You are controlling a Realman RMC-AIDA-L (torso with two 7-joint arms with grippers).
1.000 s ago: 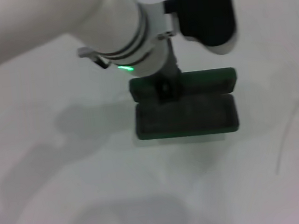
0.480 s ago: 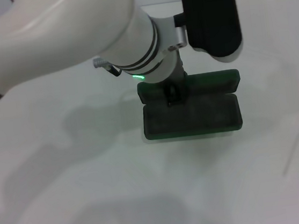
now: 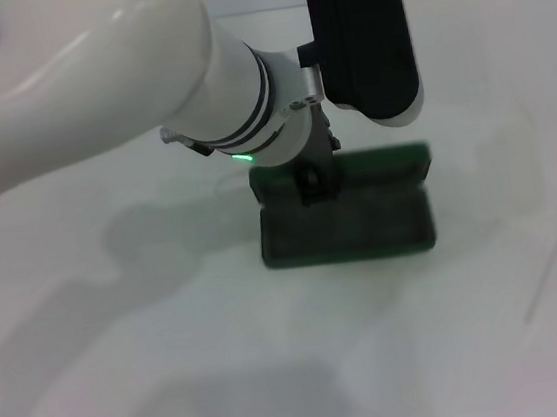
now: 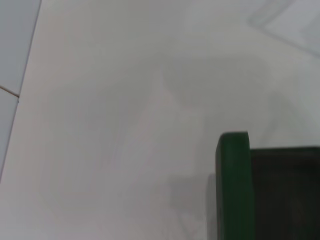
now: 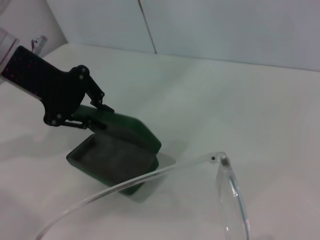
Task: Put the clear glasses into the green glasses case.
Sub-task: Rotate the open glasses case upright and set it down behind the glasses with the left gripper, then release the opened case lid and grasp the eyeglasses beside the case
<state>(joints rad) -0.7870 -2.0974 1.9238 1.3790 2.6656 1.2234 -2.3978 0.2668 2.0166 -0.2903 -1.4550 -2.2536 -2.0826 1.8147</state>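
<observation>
- The clear glasses [image 5: 226, 190] are not yet in the case; in the right wrist view they hang above the white tabletop [image 3: 120, 317], well apart from it, apparently carried by the right arm, whose grip I cannot tell.
- The green glasses case [image 3: 347, 223] lies open toward the tabletop's far edge, lining up.
- The left gripper [image 3: 315, 176] sits at the raised lid with fingers drawn together on its edge, probably bracing it open.
</observation>
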